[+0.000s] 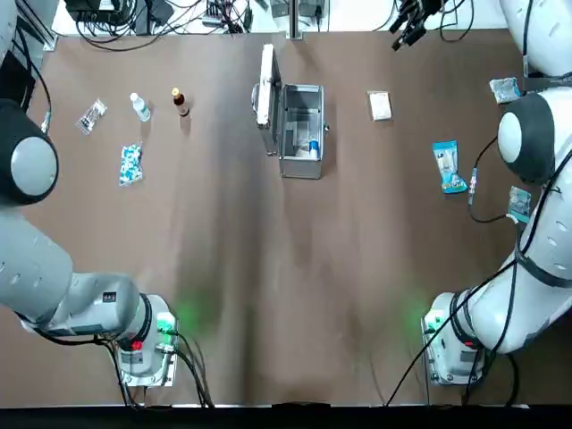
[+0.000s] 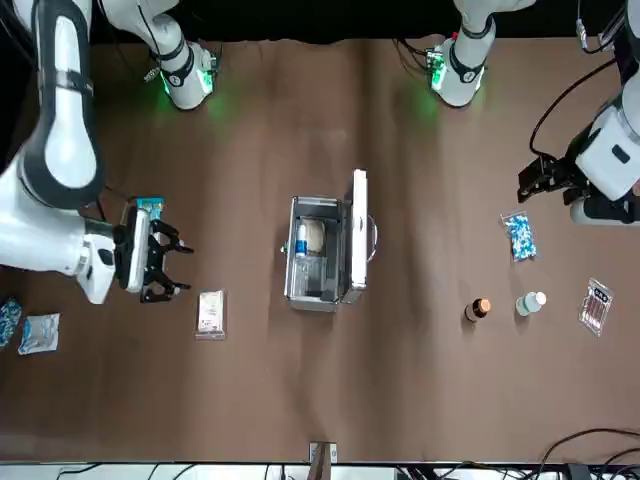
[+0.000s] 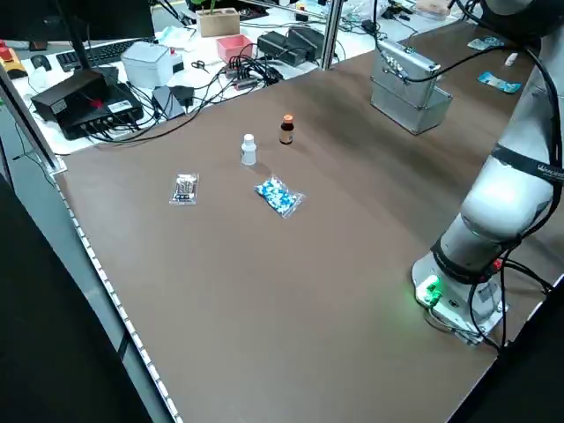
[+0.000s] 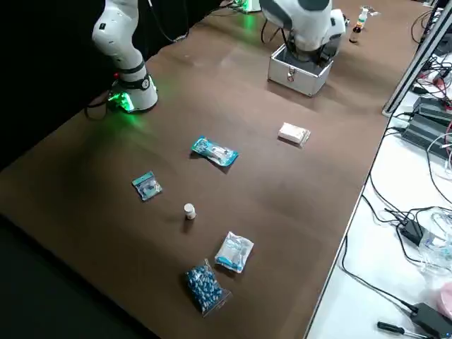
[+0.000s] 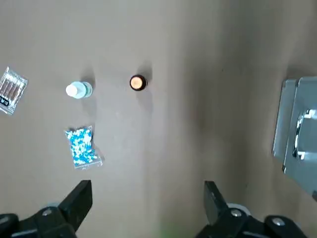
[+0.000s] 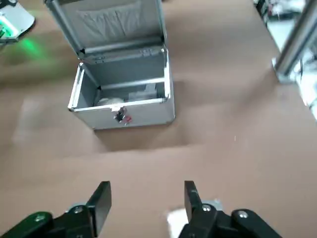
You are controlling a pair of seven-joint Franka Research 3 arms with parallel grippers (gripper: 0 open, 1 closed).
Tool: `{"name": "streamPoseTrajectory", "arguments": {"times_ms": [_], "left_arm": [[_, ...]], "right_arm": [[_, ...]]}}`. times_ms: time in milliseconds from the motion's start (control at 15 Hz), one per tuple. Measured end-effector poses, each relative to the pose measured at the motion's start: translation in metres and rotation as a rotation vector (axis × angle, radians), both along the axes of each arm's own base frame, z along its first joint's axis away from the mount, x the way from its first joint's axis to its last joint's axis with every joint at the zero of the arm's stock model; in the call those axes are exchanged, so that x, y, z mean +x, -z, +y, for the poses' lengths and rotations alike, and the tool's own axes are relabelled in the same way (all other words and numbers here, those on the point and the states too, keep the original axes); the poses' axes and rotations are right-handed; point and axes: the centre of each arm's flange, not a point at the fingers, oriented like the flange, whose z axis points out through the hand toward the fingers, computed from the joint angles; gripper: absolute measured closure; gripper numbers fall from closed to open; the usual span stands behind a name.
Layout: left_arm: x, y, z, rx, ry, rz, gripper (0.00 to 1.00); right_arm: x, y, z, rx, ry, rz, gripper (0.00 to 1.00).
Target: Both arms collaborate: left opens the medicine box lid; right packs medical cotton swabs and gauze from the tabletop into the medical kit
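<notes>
The medical kit (image 1: 302, 134) stands open at the table's middle, its lid (image 1: 266, 82) upright on the left side and some items lying inside. The gauze (image 1: 380, 105), a white packet, lies to the kit's right on the tabletop (image 1: 286, 268). Farther right rests the blue cotton swabs packet (image 1: 448, 167). My right gripper (image 2: 170, 262) hovers open and empty between the swabs (image 2: 148, 207) and the gauze (image 2: 210, 312); its wrist view faces the kit's latch side (image 6: 121, 115). My left gripper (image 2: 538, 180) is raised left of the kit, open (image 5: 146, 191), holding nothing.
On the left half lie a white bottle (image 1: 140, 106), a brown bottle (image 1: 180, 101), a blue-speckled packet (image 1: 130, 164) and a clear packet (image 1: 91, 116). Two small packets (image 1: 505, 88) (image 1: 518, 204) sit by the right edge. Cables crowd the far edge.
</notes>
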Motion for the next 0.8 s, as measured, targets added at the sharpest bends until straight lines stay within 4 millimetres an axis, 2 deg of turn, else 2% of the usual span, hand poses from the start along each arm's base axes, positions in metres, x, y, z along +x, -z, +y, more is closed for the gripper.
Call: {"name": "streamPoseTrajectory", "arguments": {"times_ms": [67,333,533,600,800], "left_arm": [[-0.001,0.0,0.0,0.0,-0.011,-0.011,0.0],[0.001,0.003,0.018,-0.003,-0.049,-0.019,0.0],[0.001,0.004,0.019,-0.004,-0.051,-0.019,0.0],[0.002,0.003,0.019,-0.004,-0.051,-0.025,0.0],[0.003,0.003,0.019,-0.006,-0.051,-0.033,0.0]], "right_arm": [[0.0,-0.013,-0.003,-0.038,0.041,0.043,0.31],[-0.001,-0.054,-0.01,-0.149,0.214,0.159,0.01],[-0.003,-0.067,-0.013,-0.208,0.403,0.28,0.01],[-0.005,-0.065,-0.019,-0.274,0.509,0.346,0.01],[-0.007,-0.06,-0.03,-0.355,0.644,0.419,0.01]]}}
